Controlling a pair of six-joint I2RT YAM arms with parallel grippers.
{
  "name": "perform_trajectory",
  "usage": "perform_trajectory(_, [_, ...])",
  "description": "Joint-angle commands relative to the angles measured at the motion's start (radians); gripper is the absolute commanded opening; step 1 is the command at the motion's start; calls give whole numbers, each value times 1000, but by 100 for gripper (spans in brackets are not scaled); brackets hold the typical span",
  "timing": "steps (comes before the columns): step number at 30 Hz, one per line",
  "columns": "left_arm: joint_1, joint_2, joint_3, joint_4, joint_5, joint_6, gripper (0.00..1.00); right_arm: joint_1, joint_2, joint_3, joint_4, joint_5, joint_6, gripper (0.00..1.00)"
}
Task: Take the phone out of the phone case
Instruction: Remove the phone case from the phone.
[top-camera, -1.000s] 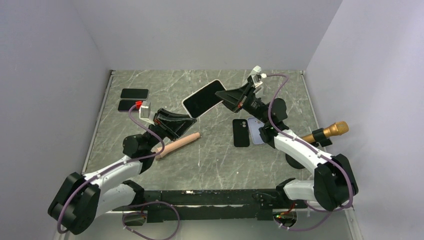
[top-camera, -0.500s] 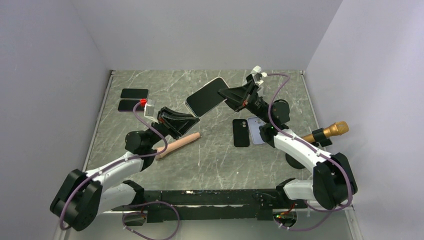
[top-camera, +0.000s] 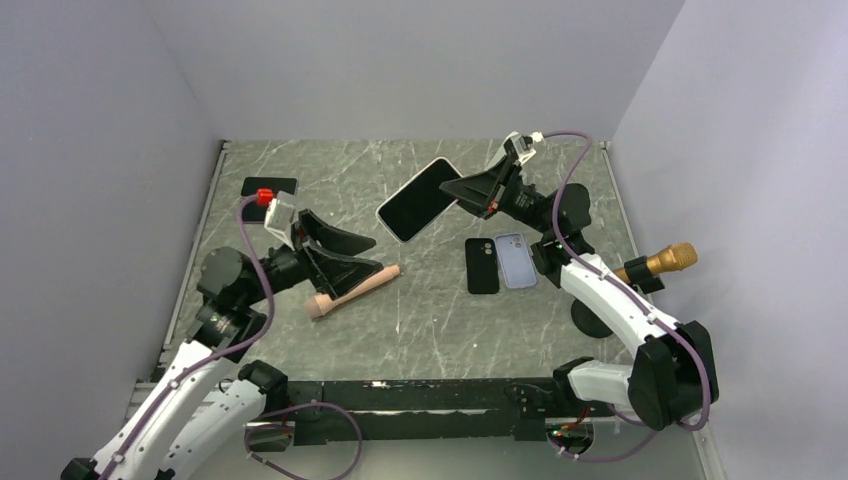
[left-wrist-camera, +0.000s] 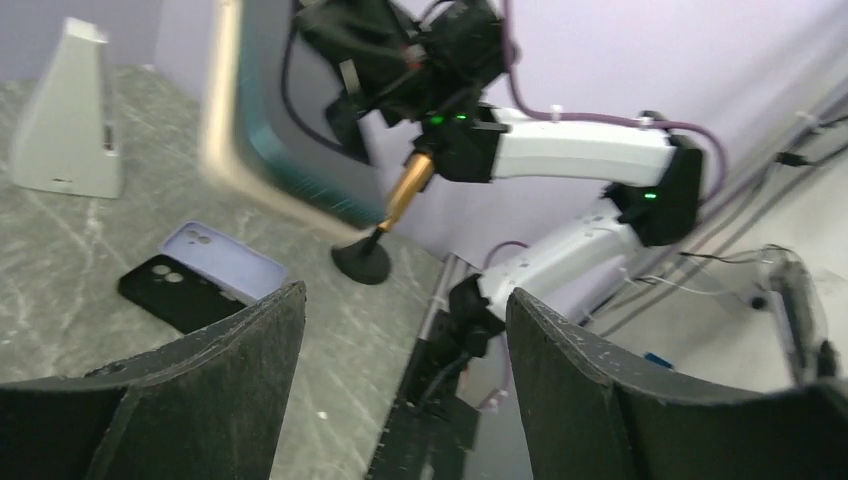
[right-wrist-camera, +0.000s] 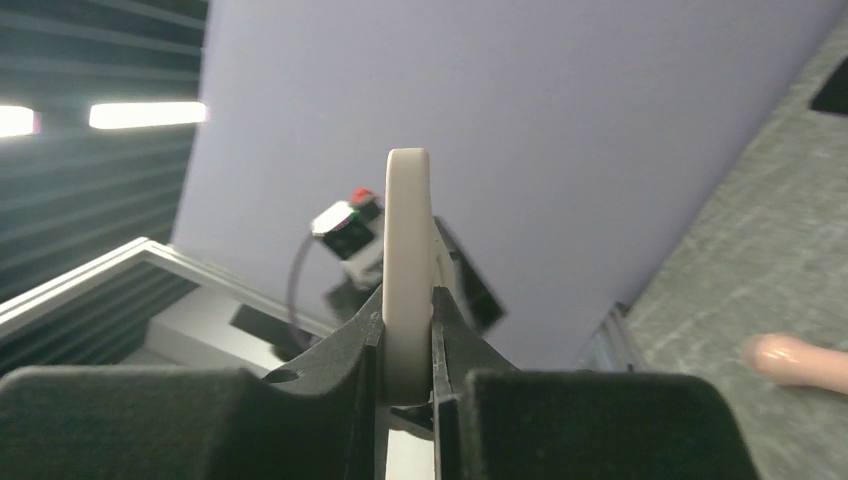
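The phone (top-camera: 420, 199) hangs tilted above the middle of the table, dark screen up, with a cream-white phone case (right-wrist-camera: 408, 230) round its edge. My right gripper (top-camera: 449, 189) is shut on its upper right end; in the right wrist view the jaws (right-wrist-camera: 408, 300) pinch the cream edge. My left gripper (top-camera: 380, 256) stands open and empty, left of and below the phone, clear of it. The left wrist view shows the phone (left-wrist-camera: 290, 110) blurred beyond the spread fingers (left-wrist-camera: 405, 295).
A black case (top-camera: 481, 265) and a lavender case (top-camera: 516, 260) lie right of centre. A pink cylinder (top-camera: 352, 291) lies under the left gripper. A dark phone (top-camera: 270, 185) rests at the back left. A gold microphone (top-camera: 655, 264) on a stand stands at the right edge.
My left gripper let go of the phone's lower end, opened and drew back to the left. The right gripper kept its hold and carried the phone slightly right.
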Motion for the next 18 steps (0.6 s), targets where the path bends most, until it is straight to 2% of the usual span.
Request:
perform_trajectory(1, [3,10,172,-257,136,-119,76,-1,-26,97,-160,-34,-192,0])
perform_trajectory(6, [2,65,284,-341,127,-249,74,0,3,101,-129,-54,-162,0])
perform_trajectory(10, [3,57,252,-255,100,-325,74,0,2,98,-108,-55,-145,0])
perform_trajectory(15, [2,93,227,-241,97,-349,74,1,-9,112,-122,-60,-150,0])
perform_trajectory(18, [3,98,178,-149,91,-374,75,2,-13,119,-131,-64,-157,0])
